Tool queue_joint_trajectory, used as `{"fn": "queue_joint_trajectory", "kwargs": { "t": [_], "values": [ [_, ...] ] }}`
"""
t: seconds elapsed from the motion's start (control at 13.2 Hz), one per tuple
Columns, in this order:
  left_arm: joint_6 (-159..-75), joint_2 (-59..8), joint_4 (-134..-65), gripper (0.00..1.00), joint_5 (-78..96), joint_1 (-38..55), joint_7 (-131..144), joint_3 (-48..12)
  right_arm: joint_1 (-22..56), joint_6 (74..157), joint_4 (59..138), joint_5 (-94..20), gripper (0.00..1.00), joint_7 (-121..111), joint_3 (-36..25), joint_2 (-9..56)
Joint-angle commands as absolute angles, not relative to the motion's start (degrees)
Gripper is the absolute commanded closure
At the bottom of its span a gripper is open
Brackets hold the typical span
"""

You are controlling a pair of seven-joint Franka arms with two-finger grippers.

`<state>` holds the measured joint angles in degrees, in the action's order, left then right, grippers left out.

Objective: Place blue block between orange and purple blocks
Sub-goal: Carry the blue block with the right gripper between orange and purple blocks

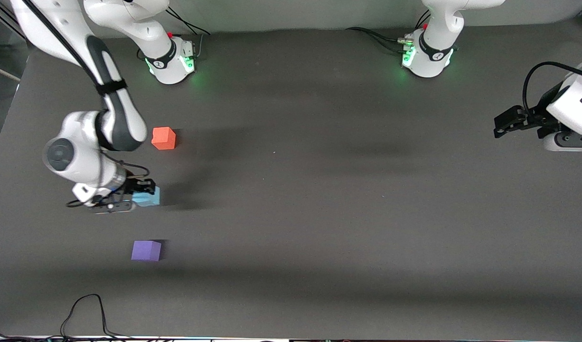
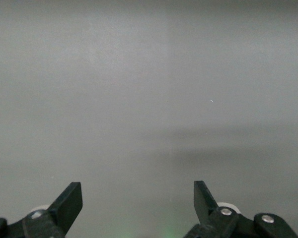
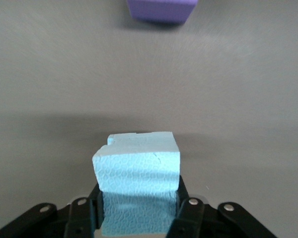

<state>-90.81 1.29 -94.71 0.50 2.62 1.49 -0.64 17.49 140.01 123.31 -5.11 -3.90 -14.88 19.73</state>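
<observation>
My right gripper [image 1: 138, 195] is shut on the light blue block [image 1: 148, 196], low over the table between the orange block [image 1: 164, 138] and the purple block [image 1: 146, 250]. In the right wrist view the blue block [image 3: 137, 161] sits between the black fingers [image 3: 181, 198] of my right gripper [image 3: 137, 193], and the purple block [image 3: 161, 10] shows at the edge. My left gripper [image 1: 502, 126] is open and empty, waiting at the left arm's end of the table. The left wrist view shows my left gripper [image 2: 138, 191] over bare table only.
The dark grey table [image 1: 319, 190] carries the three blocks only, all toward the right arm's end. A black cable [image 1: 84, 308] loops at the table edge nearest the front camera. The arm bases [image 1: 172, 61] stand along the farthest edge.
</observation>
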Motion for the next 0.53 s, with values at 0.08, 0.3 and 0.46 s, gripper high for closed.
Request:
{"fn": "queue_joint_trajectory", "kwargs": {
  "t": [0.08, 0.3, 0.46],
  "values": [
    [-89.8, 1.2, -93.8, 0.00, 0.1, 2.6, 0.5, -0.6, 18.1, 142.3, 123.9, -6.6, 0.77, -5.7, -15.1, 21.1],
    [-90.4, 1.1, -93.8, 0.00, 0.3, 2.6, 0.6, -0.6, 18.0, 143.0, 124.0, -6.7, 0.09, -5.6, -15.2, 21.8],
    [-90.4, 1.1, -93.7, 0.00, 0.3, 2.6, 0.6, -0.6, 17.8, 142.9, 123.9, -11.1, 0.00, -5.9, -15.2, 21.7]
  ]
}}
